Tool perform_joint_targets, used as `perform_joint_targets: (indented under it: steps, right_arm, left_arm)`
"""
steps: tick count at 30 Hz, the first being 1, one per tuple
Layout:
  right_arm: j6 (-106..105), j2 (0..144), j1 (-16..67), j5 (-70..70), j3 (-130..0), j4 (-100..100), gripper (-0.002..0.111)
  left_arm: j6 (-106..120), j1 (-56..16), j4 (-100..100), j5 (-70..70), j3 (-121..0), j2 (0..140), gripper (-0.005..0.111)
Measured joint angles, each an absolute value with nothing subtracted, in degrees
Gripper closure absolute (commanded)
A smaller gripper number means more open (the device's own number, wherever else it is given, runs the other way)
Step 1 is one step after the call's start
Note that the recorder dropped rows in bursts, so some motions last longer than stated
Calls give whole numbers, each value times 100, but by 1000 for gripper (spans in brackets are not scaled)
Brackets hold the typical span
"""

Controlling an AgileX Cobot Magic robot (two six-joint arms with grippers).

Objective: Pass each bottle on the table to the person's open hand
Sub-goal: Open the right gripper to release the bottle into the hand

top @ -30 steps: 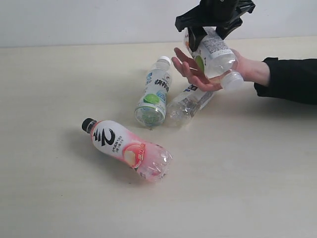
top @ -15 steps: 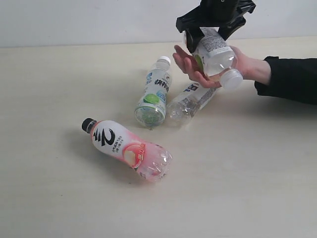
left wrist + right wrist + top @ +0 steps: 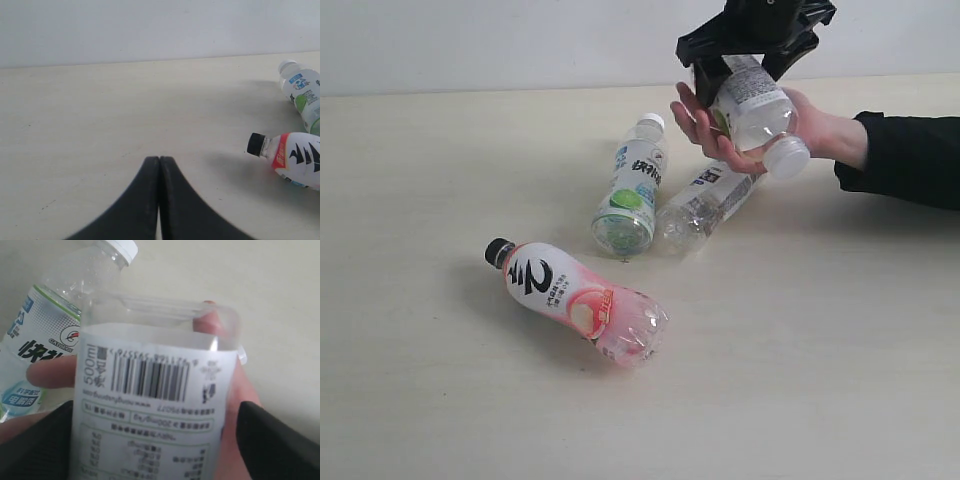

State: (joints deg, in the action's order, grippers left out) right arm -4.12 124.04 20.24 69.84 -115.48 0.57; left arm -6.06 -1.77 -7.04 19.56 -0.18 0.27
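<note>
Handover: white bottle (image 3: pixel 757 112) lies in the hand (image 3: pixel 710 135), right jaws spread wide beside it, left jaws pressed together; pink bottle (image 3: pixel 575 298), green bottle (image 3: pixel 632 185) and second white bottle (image 3: pixel 705 205) wait on the worktop (image 3: pixel 840 380).

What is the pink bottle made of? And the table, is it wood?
The pink bottle looks like thin, shiny clear plastic: its ribbed bottom is see-through and glints. Its black cap looks like duller hard plastic. The table looks like pale wood or a wood-look coating, smooth and matte with faint grain; I cannot tell which.
</note>
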Motion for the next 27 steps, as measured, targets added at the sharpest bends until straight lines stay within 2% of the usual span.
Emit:
perform_joint_targets:
  steps: [6,13,15,18,22,23,27]
  right_arm:
    - [-423,12267,2024,6994,-11548,0,12]
    - [-434,11904,2024,6889,-11548,0,12]
    - [-480,11746,2024,6859,-11548,0,17]
    - [-604,11462,2009,6924,-11548,0,42]
    - [-686,10977,1956,6963,-11548,0,102]
    - [-686,10799,1930,6963,-11548,0,107]
    - [-686,10067,1873,6963,-11074,0,106]
  left_arm:
    - [-606,-177,-704,1956,-18,27,104]
    - [-606,-177,-704,1956,-18,27,104]
    - [-606,-177,-704,1956,-18,27,104]
    - [-606,-177,-704,1956,-18,27,104]
    - [-606,-177,-704,1956,-18,27,104]
    - [-606,-177,-704,1956,-18,27,104]
    - [-606,-177,-704,1956,-18,27,104]
